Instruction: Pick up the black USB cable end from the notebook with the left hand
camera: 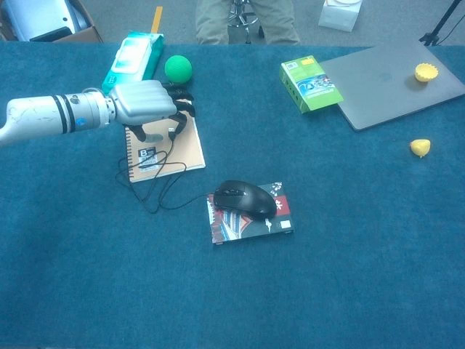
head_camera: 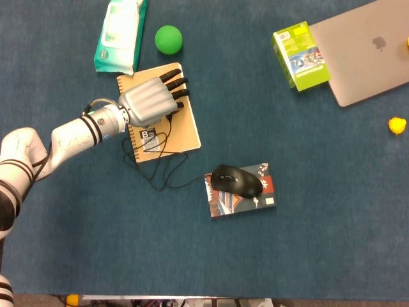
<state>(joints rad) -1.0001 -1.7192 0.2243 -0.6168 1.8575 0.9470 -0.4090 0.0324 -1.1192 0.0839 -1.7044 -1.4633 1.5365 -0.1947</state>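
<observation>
- Your left hand (head_camera: 148, 104) hangs palm-down over the upper half of the notebook (head_camera: 179, 131), its dark fingertips (head_camera: 174, 75) curled toward the page.
- In the chest view your left hand's fingers (camera: 179, 110) bend down around the black USB cable end (camera: 172, 133), and the thumb sits low on the notebook's left side. You cannot tell from either view whether they have closed on the plug or only surround it.
- The black USB cable end sits on the notebook, just under your fingertips, near the middle of the tan cover.
- The cable (head_camera: 163, 174) runs from the plug down over the notebook's lower edge, loops on the blue surface (head_camera: 307, 243) just below the notebook, and leads right to the mouse (head_camera: 236, 180).
- Above the notebook's left corner lies a green-and-white wipes pack (head_camera: 119, 33); the green ball (head_camera: 169, 39) sits just above the notebook's top edge.
- The mouse rests on a small patterned book (head_camera: 241, 196), down and to the right of the notebook.
- Far to the right of the notebook stands a green box (head_camera: 300, 55), touching the closed laptop (head_camera: 364, 48).
- A small yellow object (head_camera: 397, 125) lies just below the laptop, far from the notebook.
- Your right hand shows in neither view.
</observation>
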